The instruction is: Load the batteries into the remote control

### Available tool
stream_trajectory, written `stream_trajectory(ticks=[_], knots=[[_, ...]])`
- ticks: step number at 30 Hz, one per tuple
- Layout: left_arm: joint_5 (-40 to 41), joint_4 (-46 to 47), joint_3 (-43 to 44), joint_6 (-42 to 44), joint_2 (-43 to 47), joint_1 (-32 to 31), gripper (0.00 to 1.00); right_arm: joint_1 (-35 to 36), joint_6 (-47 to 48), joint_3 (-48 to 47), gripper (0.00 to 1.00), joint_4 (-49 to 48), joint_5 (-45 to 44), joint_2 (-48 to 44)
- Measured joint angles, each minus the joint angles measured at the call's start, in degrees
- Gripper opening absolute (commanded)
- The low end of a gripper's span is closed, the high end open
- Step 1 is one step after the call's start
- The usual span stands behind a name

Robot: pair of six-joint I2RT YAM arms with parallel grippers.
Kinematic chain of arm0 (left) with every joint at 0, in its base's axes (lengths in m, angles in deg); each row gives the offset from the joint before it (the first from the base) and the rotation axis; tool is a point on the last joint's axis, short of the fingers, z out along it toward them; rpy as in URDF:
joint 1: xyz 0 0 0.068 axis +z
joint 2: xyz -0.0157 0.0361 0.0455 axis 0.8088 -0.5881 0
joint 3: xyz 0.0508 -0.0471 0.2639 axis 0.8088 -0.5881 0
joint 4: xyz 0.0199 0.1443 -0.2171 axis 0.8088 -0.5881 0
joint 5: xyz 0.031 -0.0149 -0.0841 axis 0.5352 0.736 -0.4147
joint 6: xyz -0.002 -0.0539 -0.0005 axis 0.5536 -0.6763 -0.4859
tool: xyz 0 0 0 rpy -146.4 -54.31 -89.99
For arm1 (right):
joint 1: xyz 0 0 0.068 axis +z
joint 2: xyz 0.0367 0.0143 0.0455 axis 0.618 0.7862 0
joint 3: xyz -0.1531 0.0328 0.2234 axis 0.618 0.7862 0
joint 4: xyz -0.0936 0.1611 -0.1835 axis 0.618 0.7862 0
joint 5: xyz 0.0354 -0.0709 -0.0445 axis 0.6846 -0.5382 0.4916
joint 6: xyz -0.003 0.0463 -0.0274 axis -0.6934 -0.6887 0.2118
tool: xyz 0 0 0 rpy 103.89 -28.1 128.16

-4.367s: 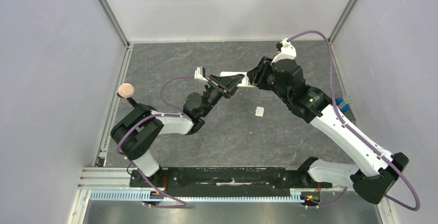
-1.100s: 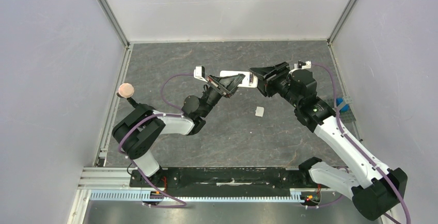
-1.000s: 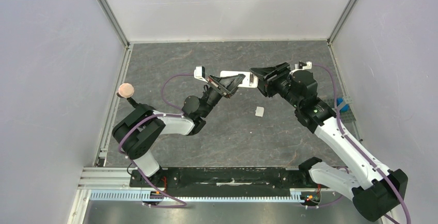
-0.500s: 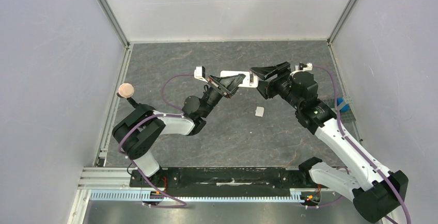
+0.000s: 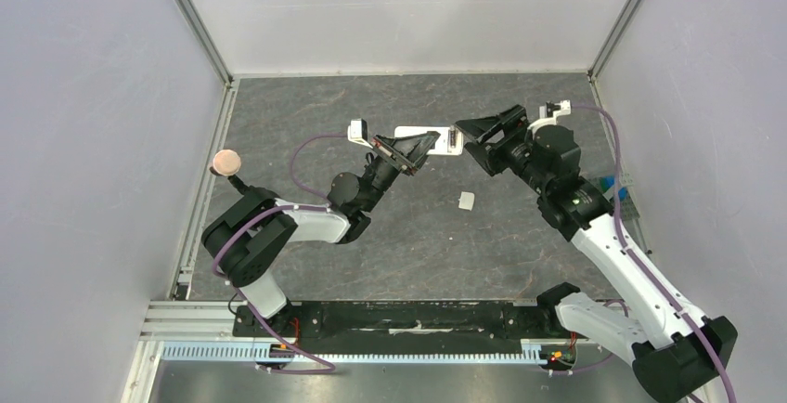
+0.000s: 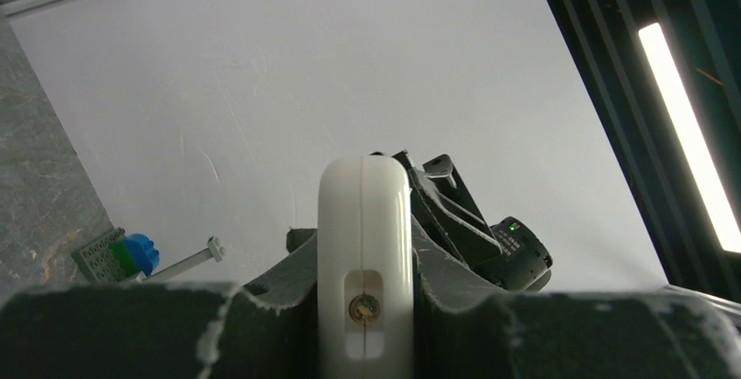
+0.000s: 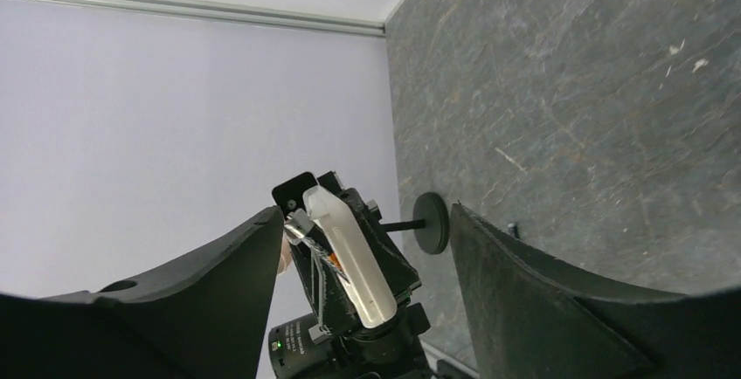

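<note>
We see the remote (image 5: pixel 408 132) held up off the bench (image 5: pixel 306 106), near the far edge, approx mid-width. L pincer (image 5: pixel 418 146) is clamped on it. In the L wrist view its rounded white end sticks up btw the two fingers (image 6: pixel 218 327), pressed on both sides. R pincer (image 5: pixel 464 137) stands wide open w/ nothing in it, tips just off the remote's R end. From the R wrist cam the remote sits centred in the gap, a bit ahead of the fingers. A small white cover (image 5: pixel 466 201) lies flat on the bench, nearer us and apart from both pincers.
</note>
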Motion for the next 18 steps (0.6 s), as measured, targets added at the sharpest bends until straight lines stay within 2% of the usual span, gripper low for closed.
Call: stream_trajectory(ticks=[7,13,15,18], knots=[[0.9,0.0,0.0,0.0,0.0,0.0,0.02,-0.6,12.3,-9.1,0.74,5.9,0.2,1.9],[1.2,0.0,0.0,0.0,0.0,0.0,0.02,-0.6,18.8,-10.6,0.55,8.3,0.4,2.6],[1.2,0.0,0.0,0.0,0.0,0.0,0.02,-0.6,20.9,-11.1,0.56,10.3,0.3,2.9],[1.2,0.0,0.0,0.0,0.0,0.0,0.02,-0.6,23.5,-12.3,0.66,12.3,0.1,3.3]])
